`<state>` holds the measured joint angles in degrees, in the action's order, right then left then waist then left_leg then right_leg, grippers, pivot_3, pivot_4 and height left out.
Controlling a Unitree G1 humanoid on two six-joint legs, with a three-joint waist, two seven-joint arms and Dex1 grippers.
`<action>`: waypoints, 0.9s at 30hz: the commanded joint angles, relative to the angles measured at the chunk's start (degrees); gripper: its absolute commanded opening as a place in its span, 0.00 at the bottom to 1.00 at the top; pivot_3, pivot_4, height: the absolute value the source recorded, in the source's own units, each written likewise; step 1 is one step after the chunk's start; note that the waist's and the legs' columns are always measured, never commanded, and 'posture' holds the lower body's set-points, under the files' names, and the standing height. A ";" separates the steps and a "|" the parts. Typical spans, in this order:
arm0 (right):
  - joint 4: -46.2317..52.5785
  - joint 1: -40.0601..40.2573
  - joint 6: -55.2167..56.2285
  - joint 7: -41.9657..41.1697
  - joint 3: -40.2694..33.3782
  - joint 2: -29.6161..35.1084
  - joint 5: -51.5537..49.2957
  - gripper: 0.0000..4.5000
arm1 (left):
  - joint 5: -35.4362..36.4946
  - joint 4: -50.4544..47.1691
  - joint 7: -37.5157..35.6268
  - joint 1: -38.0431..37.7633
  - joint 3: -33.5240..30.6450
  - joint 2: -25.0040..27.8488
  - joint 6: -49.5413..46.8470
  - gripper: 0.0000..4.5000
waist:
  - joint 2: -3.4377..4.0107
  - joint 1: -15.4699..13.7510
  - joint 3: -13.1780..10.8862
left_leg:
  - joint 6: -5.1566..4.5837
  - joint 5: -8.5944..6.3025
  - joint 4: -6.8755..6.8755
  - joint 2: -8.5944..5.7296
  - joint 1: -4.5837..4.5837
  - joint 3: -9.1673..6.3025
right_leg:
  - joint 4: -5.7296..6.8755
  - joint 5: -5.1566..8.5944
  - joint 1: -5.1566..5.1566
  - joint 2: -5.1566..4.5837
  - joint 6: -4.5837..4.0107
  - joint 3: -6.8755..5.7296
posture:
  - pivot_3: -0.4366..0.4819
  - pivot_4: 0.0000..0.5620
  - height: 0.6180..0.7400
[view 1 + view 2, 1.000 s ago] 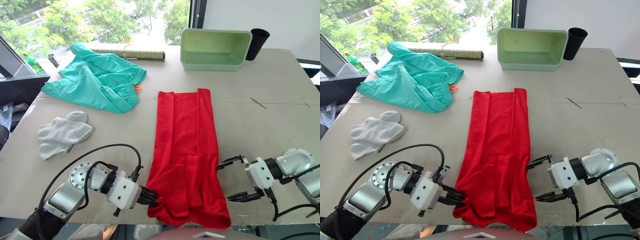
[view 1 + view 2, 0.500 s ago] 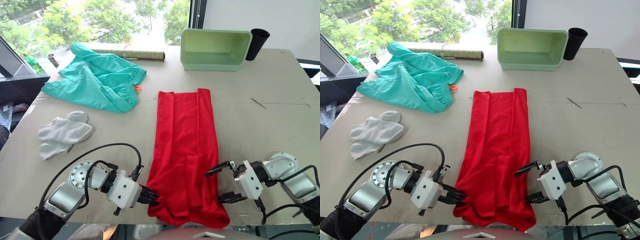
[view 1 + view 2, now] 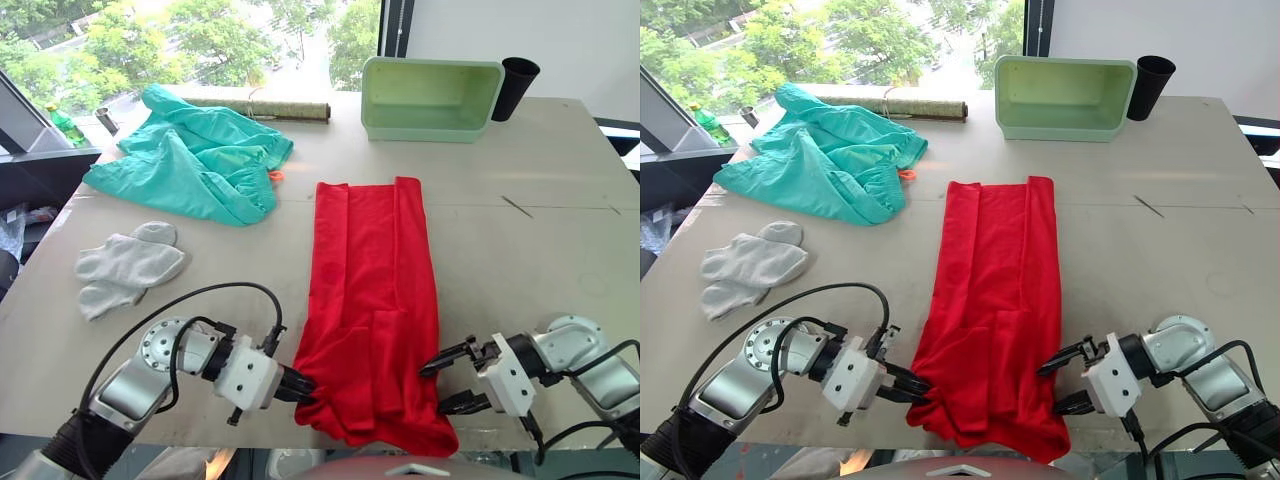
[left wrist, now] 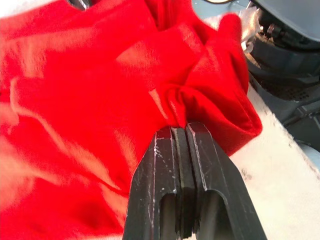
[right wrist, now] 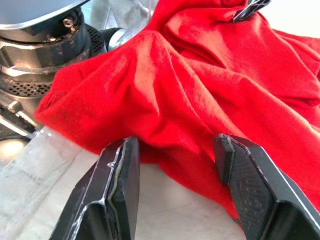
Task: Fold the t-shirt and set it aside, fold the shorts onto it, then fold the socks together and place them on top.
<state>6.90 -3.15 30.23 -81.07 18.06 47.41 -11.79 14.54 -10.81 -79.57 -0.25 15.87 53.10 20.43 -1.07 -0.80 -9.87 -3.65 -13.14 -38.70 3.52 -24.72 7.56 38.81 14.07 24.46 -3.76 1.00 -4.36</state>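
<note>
The red t-shirt lies folded into a long strip down the middle of the table. My left gripper is shut on its near left corner; the left wrist view shows a pinch of red cloth between the closed fingers. My right gripper is closing at the near right corner, its fingers either side of the shirt's edge. The teal shorts lie bunched at the far left. The grey socks rest on the table's left side.
A pale green bin and a black cup stand at the far right. A rolled mat lies along the far edge behind the shorts. The table's near edge runs just below both grippers.
My right gripper came in from the right to the shirt's near right corner and is closing around its edge. The left gripper keeps its hold.
</note>
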 commanded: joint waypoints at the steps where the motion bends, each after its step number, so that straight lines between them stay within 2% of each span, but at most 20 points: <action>1: 1.59 0.14 0.49 -0.03 0.50 0.08 -1.22 0.56 | -0.37 0.39 -0.28 0.24 -0.75 0.08 1.08 0.00 | 0.00 0.00 0.00 | 0.00 0.00 0.00 0.00 0.00 0.01 | 0.00 0.00 0.00 0.00 0.00 0.00 | 0.48 0.27 1.00; 3: 1.87 0.02 0.11 0.11 0.77 -0.28 -1.57 0.56 | -0.45 0.40 -0.24 0.09 -0.74 0.03 1.25 0.00 | 0.00 0.00 0.00 | 0.00 0.00 0.00 0.00 0.00 0.01 | 0.00 0.00 0.00 0.00 0.00 0.01 | 0.48 0.27 1.00; 4: 1.98 0.01 -0.02 0.20 0.82 -0.36 -1.63 0.45 | -0.47 0.38 -0.22 -0.06 -0.77 0.07 1.35 0.00 | 0.00 0.00 0.00 | 0.00 0.00 0.00 0.00 0.00 0.00 | 0.00 0.00 0.00 0.00 0.00 0.00 | 0.48 0.27 1.00; 5: 2.03 0.04 -0.06 0.23 0.84 -0.38 -1.74 0.39 | -0.49 0.39 -0.22 -0.24 -0.80 0.13 1.49 0.00 | 0.00 0.00 0.00 | 0.00 0.00 0.00 0.00 0.00 0.00 | 0.00 0.00 0.00 0.00 0.00 0.00 | 0.48 0.27 1.00; 7: 1.98 -0.02 0.04 0.36 0.94 -0.36 -1.76 0.17 | -0.54 0.57 -0.24 -0.62 -0.90 0.30 1.90 0.00 | 0.00 0.01 0.00 | 0.00 0.00 0.00 0.00 0.00 0.00 | 0.00 0.00 0.00 0.00 0.00 0.01 | 0.48 0.27 1.00; 9: 2.01 0.02 0.02 0.38 0.99 -0.26 -2.13 0.01 | -0.58 0.78 -0.27 -0.87 -0.95 0.41 2.26 0.00 | 0.00 0.00 0.00 | 0.00 0.00 0.00 0.00 0.00 0.00 | 0.00 0.00 0.00 -0.01 0.00 0.01 | 0.48 0.27 1.00; 15: 7.48 2.58 -7.37 0.64 0.19 1.79 -7.09 0.01 | 0.10 0.19 -0.42 -1.49 -0.88 0.52 1.89 0.00 | 0.00 0.00 0.01 | 0.00 0.00 0.01 0.01 -0.01 -0.01 | 0.00 -0.01 0.00 -0.03 -0.02 0.01 | 0.48 0.27 1.00; 18: 11.74 5.07 -12.31 -1.40 0.14 5.45 -10.38 0.01 | 2.16 -1.57 -1.59 -2.19 -0.87 1.33 0.38 0.00 | 0.03 -0.01 -0.01 | 0.00 0.00 0.01 0.01 -0.01 -0.01 | 0.00 -0.01 0.01 -0.06 -0.02 0.01 | 0.48 0.27 1.00; 22: 21.34 11.62 -22.71 1.89 -0.85 9.82 -15.85 0.01 | 9.66 -7.73 -5.82 -5.70 -0.93 7.40 -11.51 0.00 | 0.01 0.01 -0.01 | 0.00 -0.01 0.09 0.02 -0.01 -0.09 | -0.06 0.01 0.04 -0.09 -0.04 0.13 | 0.48 0.27 1.00; 27: 26.53 17.72 -28.85 2.22 -3.10 13.71 -18.91 0.01 | 16.11 -13.06 -9.46 -9.43 -2.88 13.68 -21.24 0.00 | 0.00 -0.02 -0.01 | 0.01 -0.01 0.11 0.00 -0.02 -0.11 | -0.13 0.05 0.04 -0.12 -0.02 0.13 | 0.48 0.27 1.00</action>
<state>30.69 13.90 3.65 -79.19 16.98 60.23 -28.06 27.09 -20.29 -87.04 -8.81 14.82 64.86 2.37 -1.07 -0.82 -9.87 -3.63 -13.15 -38.59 3.52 -24.74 7.45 38.63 14.12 24.50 -3.88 0.98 -4.23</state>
